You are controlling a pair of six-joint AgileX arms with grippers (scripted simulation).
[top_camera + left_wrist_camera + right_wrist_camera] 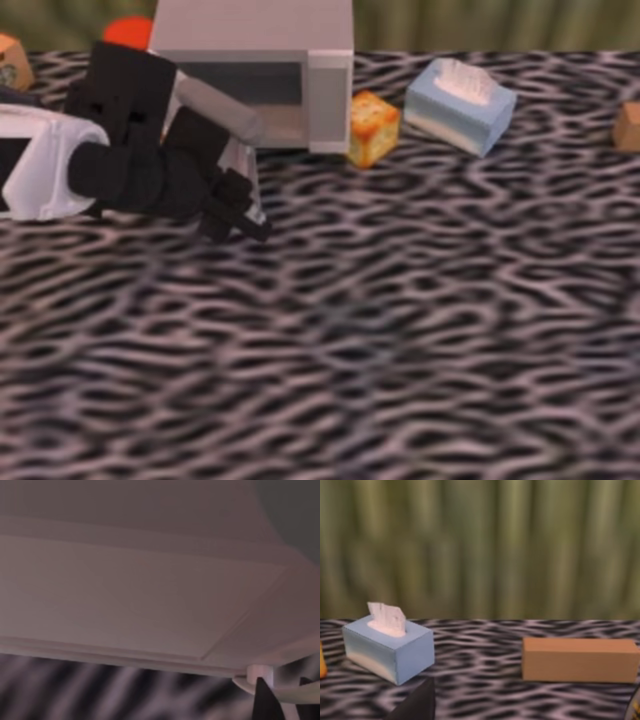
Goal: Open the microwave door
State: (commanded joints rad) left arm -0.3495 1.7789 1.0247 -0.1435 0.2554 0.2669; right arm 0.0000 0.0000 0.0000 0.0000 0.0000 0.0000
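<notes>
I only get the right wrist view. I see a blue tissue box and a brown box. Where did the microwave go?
Observer: The microwave is at the back of the table, to the left of your tissue box. An orange cube sits between them.
Operator: Is its door open?
Observer: Partly. The microwave door stands swung out from the front, and the dark inside shows behind it.
Operator: Who is opening it?
Observer: The left gripper is at the door's outer edge, in front of the microwave. Your right arm does not show in the top view at all.
</notes>
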